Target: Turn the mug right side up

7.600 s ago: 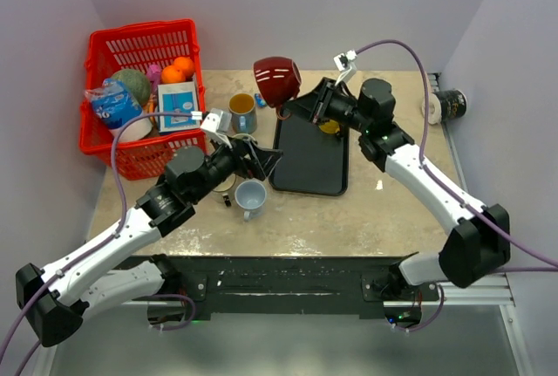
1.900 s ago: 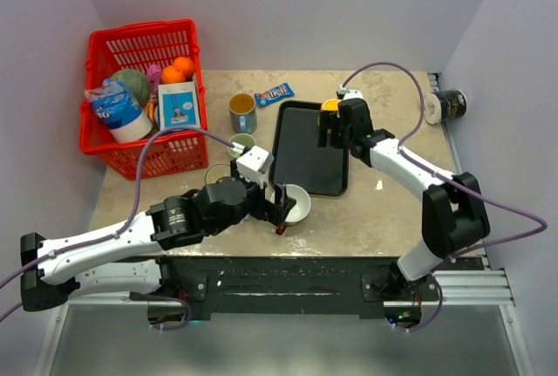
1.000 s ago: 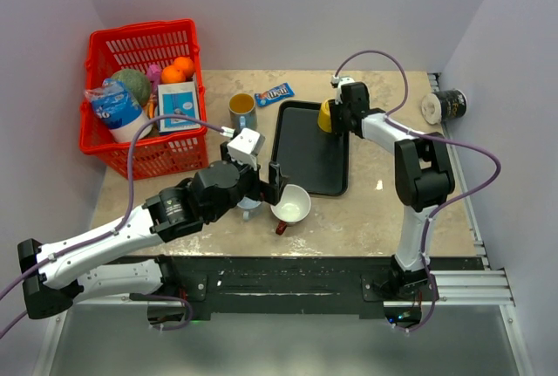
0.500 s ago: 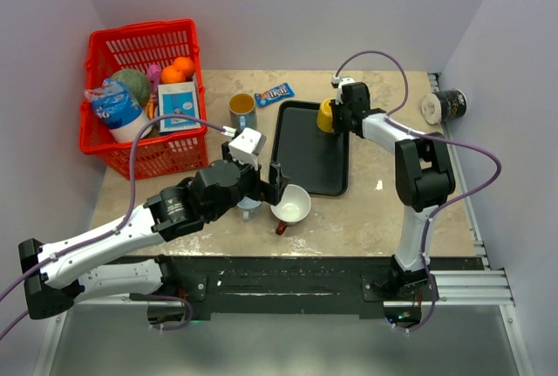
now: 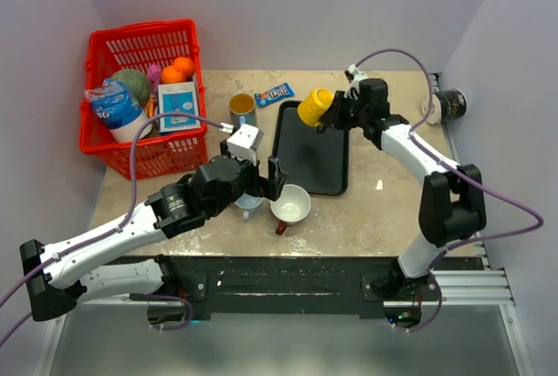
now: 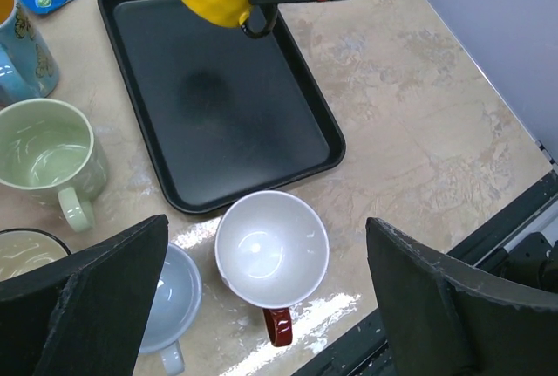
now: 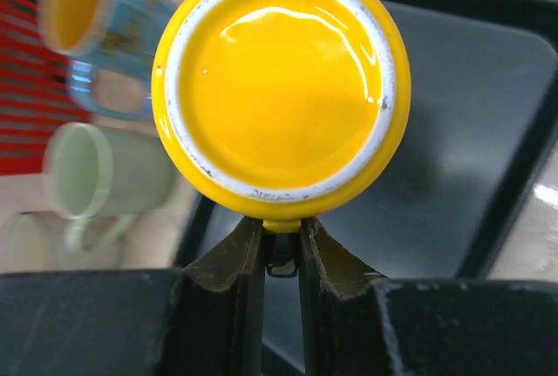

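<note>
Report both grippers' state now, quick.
Left gripper: open, holding nothing.
Right gripper: closed on the handle of the glossy yellow mug.

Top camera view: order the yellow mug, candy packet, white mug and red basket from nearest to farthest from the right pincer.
1. yellow mug, gripped by the right pincer above the tray.
2. candy packet, to its left, toward the back.
3. white mug, toward the front edge.
4. red basket, far left corner.

The glossy yellow ceramic mug [image 5: 313, 107] now hangs tipped sideways above the black rectangular tray [image 5: 307, 160], lifted off it by the right gripper [image 5: 335, 113].
</note>
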Robot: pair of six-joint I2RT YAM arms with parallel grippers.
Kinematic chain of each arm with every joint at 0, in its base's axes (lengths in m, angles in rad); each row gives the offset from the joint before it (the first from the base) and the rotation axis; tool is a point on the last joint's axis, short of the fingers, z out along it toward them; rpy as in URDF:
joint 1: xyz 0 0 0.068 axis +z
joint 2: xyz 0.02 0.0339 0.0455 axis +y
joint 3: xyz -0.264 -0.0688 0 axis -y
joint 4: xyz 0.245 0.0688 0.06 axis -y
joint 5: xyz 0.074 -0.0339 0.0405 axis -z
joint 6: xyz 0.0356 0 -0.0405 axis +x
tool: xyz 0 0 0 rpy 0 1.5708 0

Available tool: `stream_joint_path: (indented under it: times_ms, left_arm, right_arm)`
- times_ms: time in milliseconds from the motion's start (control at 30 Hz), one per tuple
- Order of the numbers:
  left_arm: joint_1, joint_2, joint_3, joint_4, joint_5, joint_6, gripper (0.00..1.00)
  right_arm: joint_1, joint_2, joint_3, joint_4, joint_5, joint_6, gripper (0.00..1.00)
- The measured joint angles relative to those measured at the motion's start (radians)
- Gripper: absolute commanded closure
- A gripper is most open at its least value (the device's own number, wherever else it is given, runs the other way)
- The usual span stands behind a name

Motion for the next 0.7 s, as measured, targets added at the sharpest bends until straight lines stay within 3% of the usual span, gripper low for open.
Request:
stream_joint_path:
  times_ms: [300,533,700]
  left_arm:
    - [0.022,-0.004,0.000,0.101,0.051,-0.025,0.01]
    - [0.022,-0.098,-0.070,0.498,0.168,0.003,0.01]
    - [0.022,-0.056,-0.055,0.719,0.268,0.026,0.01]
  right_arm:
    - [0.000,-0.304,-0.071,0.241,-0.238,0.289,1.00]
    - [0.002,-0.483,-0.090,0.487,-0.377,0.503,1.00]
    - [0.008,-0.589,-0.086,0.590,-0.431,0.591,1.00]
